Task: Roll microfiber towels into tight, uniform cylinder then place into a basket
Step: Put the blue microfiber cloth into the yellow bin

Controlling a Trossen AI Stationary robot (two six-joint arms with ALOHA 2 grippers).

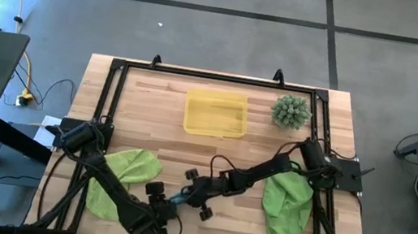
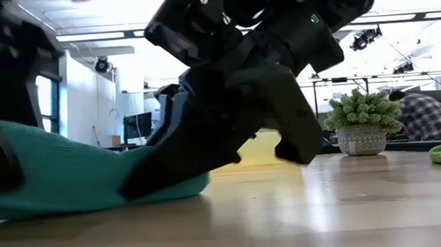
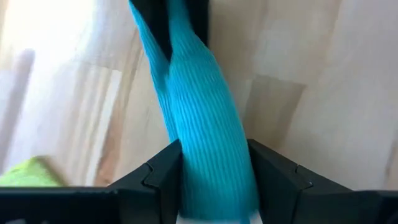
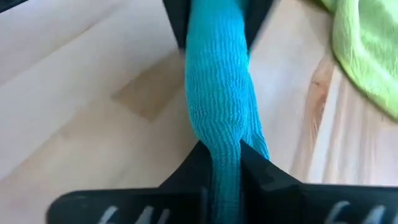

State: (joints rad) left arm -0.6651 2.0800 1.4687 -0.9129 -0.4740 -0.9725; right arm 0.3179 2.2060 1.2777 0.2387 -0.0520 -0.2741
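Note:
The teal towel (image 1: 178, 200) is a narrow roll near the table's front middle, and its underside lies on the wood in the low view (image 2: 75, 178). My left gripper (image 3: 214, 155) is shut on its near end. My right gripper (image 4: 225, 162) is shut on its far end. One lime-green towel (image 1: 122, 179) lies crumpled at the front left. The other lime-green towel (image 1: 287, 206) lies at the front right. The yellow tray (image 1: 216, 113) stands empty at the far middle. My left gripper holds the teal roll's near end (image 3: 211, 140) between its two fingers (image 3: 163, 171), one on each side, across the roll. The roll runs away from it toward my other gripper. The roll lies low on the table. My right gripper pinches the teal roll's far end (image 4: 225, 146) between its two fingers (image 4: 258, 168). The cloth is squeezed thin there. The fingers lie across the roll, which widens beyond them and runs toward my left gripper. In the low view the roll (image 2: 162, 183) rests on the wood.
A spiky green plant in a pot (image 1: 291, 111) stands at the far right, beside the tray. A black frame (image 1: 117, 67) runs round the tabletop. Bare wood lies between the tray and the grippers. A person in a checked shirt (image 2: 425, 115) shows in the room behind.

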